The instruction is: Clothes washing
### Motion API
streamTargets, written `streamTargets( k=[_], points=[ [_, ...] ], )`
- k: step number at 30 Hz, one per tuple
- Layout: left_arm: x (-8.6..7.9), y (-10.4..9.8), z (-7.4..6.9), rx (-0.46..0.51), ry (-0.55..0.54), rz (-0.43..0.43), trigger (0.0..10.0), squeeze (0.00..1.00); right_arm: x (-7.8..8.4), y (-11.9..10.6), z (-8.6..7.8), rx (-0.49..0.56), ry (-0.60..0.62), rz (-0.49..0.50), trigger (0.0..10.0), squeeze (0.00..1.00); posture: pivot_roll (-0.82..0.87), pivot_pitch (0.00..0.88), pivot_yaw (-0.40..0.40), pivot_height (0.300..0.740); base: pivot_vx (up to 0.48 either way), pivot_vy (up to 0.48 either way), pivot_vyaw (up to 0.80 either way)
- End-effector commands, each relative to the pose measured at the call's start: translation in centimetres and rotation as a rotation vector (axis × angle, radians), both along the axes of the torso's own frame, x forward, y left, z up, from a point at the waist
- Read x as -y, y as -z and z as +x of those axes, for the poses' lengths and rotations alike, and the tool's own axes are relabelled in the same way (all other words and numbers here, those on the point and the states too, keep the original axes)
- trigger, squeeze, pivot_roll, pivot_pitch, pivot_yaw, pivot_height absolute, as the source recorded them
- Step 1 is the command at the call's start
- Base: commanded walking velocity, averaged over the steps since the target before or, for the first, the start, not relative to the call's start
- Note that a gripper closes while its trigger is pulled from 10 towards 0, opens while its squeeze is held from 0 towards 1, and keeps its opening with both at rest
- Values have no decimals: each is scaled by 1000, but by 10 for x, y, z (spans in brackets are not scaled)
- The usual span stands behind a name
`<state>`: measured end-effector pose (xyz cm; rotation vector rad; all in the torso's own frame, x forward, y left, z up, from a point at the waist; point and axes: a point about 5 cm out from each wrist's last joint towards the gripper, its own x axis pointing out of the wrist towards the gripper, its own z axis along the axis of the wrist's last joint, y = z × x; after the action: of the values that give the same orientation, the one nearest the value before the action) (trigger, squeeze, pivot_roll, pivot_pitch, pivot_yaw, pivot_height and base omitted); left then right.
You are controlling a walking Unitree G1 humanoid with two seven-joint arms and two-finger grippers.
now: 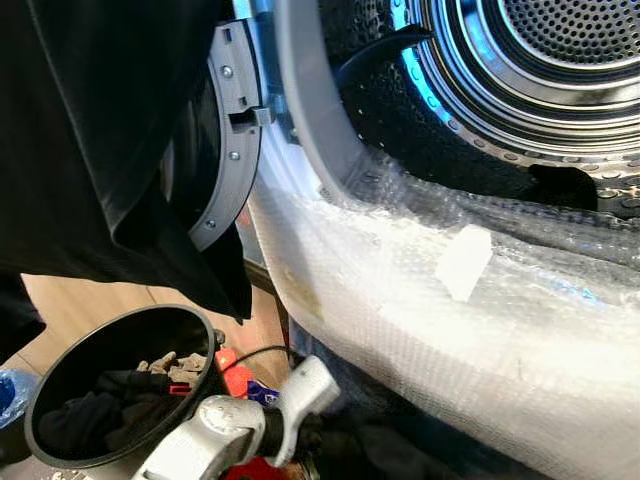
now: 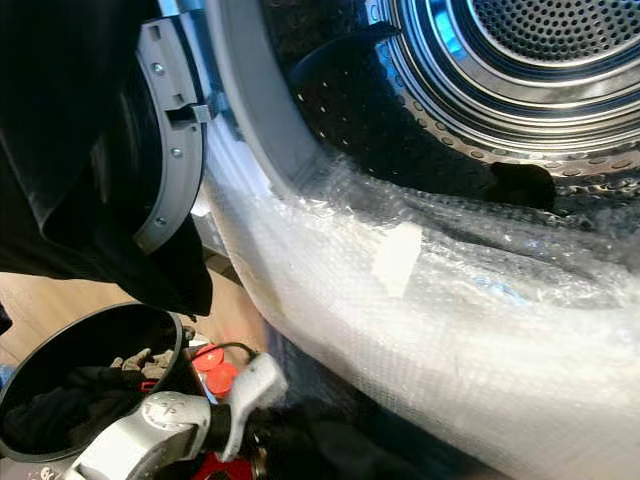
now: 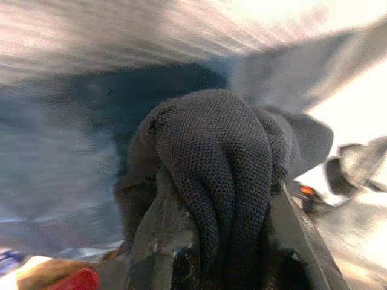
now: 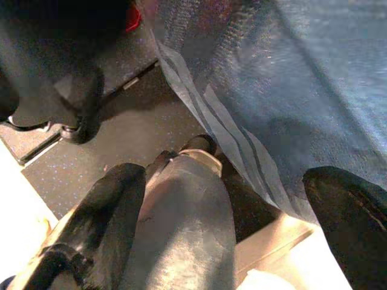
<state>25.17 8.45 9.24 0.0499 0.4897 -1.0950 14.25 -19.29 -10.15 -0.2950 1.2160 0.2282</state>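
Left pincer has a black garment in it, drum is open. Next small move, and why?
Probably carry the left pincer over the bubble-wrapped rim into the drum. It is shut on the black garment, the door hangs open, and more clothes wait in the black bucket.

Black garment (image 3: 224,175) bunched, clamped in left end effector (image 3: 224,241).
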Motion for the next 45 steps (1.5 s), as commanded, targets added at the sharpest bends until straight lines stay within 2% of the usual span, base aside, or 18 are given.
streamTargets(
  k=[1,3,4,5,6,8,15,17,18,19,20,21,22,27,29,36,43,45],
  points=[
    [-13,-3,7,37,-79,2,0,0,1,-3,8,25,-64,-6,10000,0,89,0,57,740,0,0,0],
    [-17,-1,7,39,-100,11,0,0,1,-5,11,31,-104,-9,10000,0,89,0,57,740,0,0,0],
    [-25,3,3,25,-104,24,0,0,0,-7,14,29,-238,10,10000,0,93,0,51,740,0,0,0],
    [-25,3,3,25,-104,24,0,0,0,-7,14,29,-238,10,10000,0,93,0,51,740,0,0,0],
    [-32,7,-4,3,-100,32,0,0,1,-9,15,25,-349,48,10000,0,89,0,51,740,0,0,0],
    [-36,10,-9,-10,-96,40,0,0,5,-13,17,27,-419,100,10000,0,80,0,49,740,0,0,0],
    [-40,16,-15,-17,-64,70,0,0,14,-38,37,89,-555,336,10000,0,61,0,48,740,0,0,0],
    [-39,17,-14,-18,-60,75,0,0,15,-55,46,143,-601,434,10000,0,59,0,44,740,0,0,0],
    [-39,17,-14,-18,-60,75,0,0,15,-55,46,143,-601,434,10000,0,59,0,44,740,0,0,0],
    [-38,16,-14,-15,-53,67,0,0,15,-63,48,167,-632,466,10000,63,58,0,44,740,0,0,0],
    [-36,15,-13,-11,-45,64,0,0,14,-69,50,190,-660,487,10000,588,56,0,42,740,0,0,0],
    [-36,15,-13,-11,-45,64,0,0,14,-69,50,190,-660,487,10000,588,56,0,42,740,0,0,0],
    [-33,15,-12,-8,-23,58,0,0,10,-83,56,240,-706,508,10000,1000,41,0,45,740,0,0,0],
    [-24,15,-14,-7,27,46,0,0,-4,-107,62,309,-784,587,10000,1000,33,0,48,740,0,0,0],
    [-20,14,-14,-6,41,35,0,0,-15,-125,60,349,-824,662,10000,1000,25,0,52,740,0,0,0],
    [-10,14,-18,-6,142,17,0,0,-21,-149,42,295,-928,729,10000,1000,-3,0,51,740,0,0,0],
    [14,3,-10,44,234,-24,0,0,-29,-137,52,306,-842,666,10000,1000,6,0,39,740,0,0,0],
    [18,2,-10,42,249,-35,0,0,-28,-132,57,325,-809,605,10000,945,11,0,33,740,0,0,0]
  ],
)
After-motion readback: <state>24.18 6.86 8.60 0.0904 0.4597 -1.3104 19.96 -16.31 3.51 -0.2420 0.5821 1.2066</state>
